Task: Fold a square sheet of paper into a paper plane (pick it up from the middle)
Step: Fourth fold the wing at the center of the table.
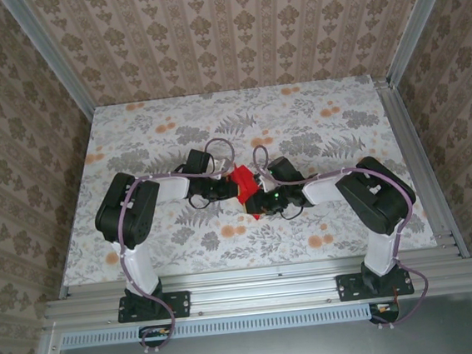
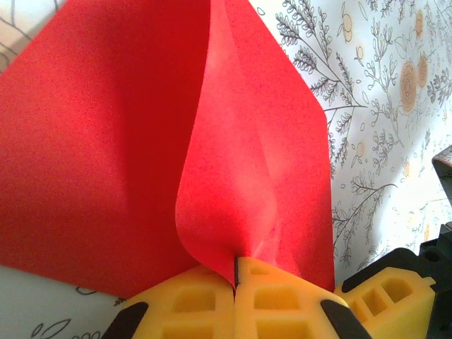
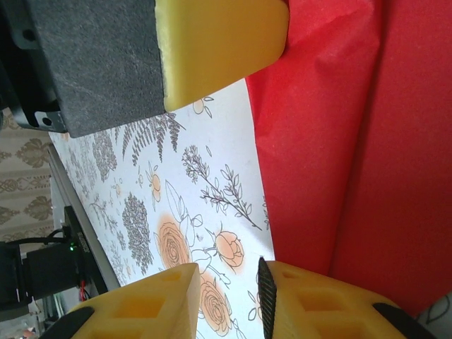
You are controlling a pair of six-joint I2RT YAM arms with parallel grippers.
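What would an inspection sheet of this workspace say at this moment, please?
Surface: table with a flat floral cover.
Job's things: red paper at mid-table between the two hands, creased and partly standing up; not yet a plane.
Clutter: nothing seen.
Hands: left hand shut on a fold of the paper; right hand open, with the paper beside one finger and not between them.
Cables: purple cables run along both arms and loop near the wrists.
Surroundings: patterned walls on three sides; metal frame at the near edge.
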